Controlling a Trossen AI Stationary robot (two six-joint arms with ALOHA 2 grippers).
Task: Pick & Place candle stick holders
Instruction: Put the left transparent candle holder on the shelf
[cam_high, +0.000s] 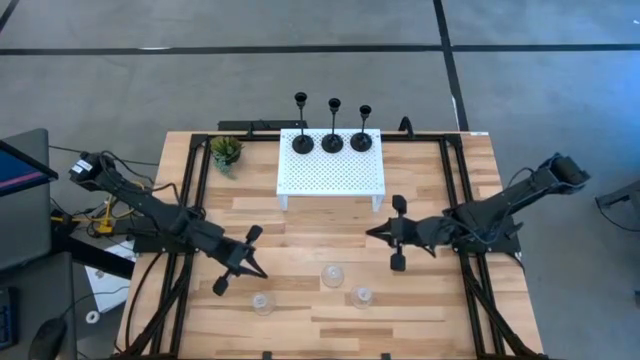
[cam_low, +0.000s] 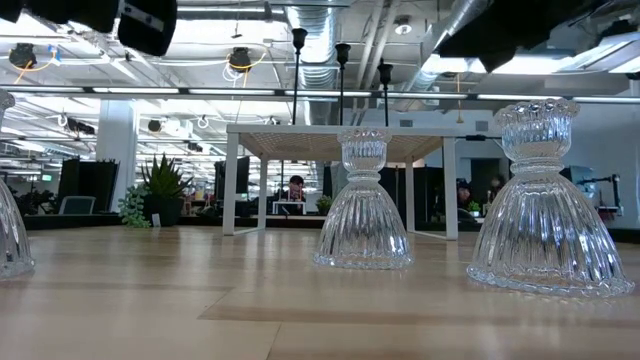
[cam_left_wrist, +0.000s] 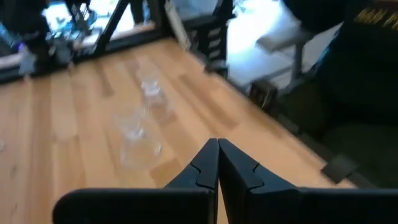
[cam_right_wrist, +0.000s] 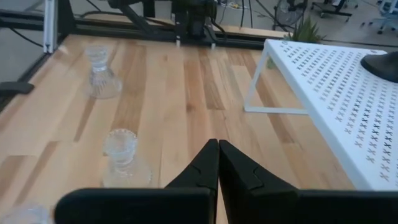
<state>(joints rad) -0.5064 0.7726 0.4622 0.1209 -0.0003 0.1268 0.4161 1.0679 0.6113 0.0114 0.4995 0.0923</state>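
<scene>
white perforated rack (cam_high: 330, 175) at table's far side carries three black candle stick holders (cam_high: 332, 140) in row along its back edge. three clear glass holders (cam_high: 333, 276) stand on bare wood near front edge, well apart from rack. left gripper (cam_high: 240, 262) above wood beside glass trio, fingers pressed together, holding nothing. right gripper (cam_high: 385, 232) near rack's front, fingers likewise together, empty. low view alone shows glass ribbing; potted plant (cam_high: 226, 150) beside rack.

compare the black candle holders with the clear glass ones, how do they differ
The black candle holders are tall, with thin stems on flat disc bases; the glass candle holders are squat, ribbed and bell-shaped. The black ones stand in a row on the white rack; the glass ones stand scattered on the table. All six are upright, three of each.
</scene>
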